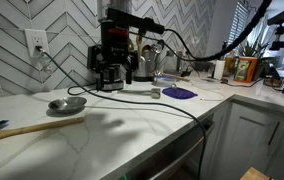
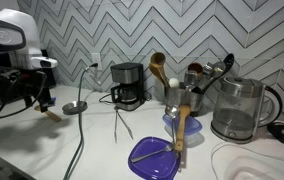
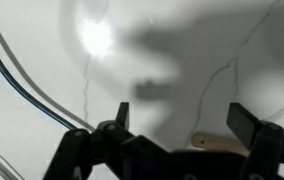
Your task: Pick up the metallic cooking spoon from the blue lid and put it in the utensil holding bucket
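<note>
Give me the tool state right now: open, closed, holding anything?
Tool: open, nothing between its fingers in the wrist view.

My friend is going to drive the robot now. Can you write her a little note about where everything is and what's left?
Now: tool open, empty, over the counter, well away from the lid.
The lid sits in front of the bucket, with a silver metal spoon across it.
Also: a metal dish on the counter near the tool.
Done: nothing lifted yet.
Left: grasp the spoon, carry it to the bucket, drop it in.
</note>
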{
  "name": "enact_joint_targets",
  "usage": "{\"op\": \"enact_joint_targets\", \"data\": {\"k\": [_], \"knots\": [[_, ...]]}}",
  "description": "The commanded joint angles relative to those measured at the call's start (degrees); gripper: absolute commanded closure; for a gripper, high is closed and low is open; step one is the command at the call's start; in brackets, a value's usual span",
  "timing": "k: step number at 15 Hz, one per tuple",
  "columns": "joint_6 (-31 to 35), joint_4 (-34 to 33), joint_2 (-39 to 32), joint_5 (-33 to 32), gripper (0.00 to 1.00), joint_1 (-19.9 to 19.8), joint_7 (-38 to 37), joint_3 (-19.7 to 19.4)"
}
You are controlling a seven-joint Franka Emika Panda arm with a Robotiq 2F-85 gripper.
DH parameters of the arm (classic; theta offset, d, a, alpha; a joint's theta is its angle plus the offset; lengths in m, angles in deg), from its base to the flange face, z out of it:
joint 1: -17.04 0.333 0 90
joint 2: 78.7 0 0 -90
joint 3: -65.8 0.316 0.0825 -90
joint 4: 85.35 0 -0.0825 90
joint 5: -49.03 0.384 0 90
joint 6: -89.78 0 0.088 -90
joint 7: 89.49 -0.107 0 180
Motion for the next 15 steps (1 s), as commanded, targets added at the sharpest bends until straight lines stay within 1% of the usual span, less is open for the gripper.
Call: {"op": "enact_joint_targets", "data": {"k": [1, 12, 13, 14, 15], "knots": [[-0.11, -0.10, -0.06, -0.07, 0.00, 0.21, -0.07, -0.18], [-0.11, -0.10, -0.07, -0.07, 0.00, 0.21, -0.07, -0.17], [-0.70, -0.60, -0.22, -1.27, 0.00, -0.94, -3.23, -0.17], [0.15, -0.93, -0.37, -2.23, 0.00, -2.49, -6.29, -0.75], [0.77, -1.15, -0.15, -3.82, 0.00, -3.84, -7.54, -1.53]]}}
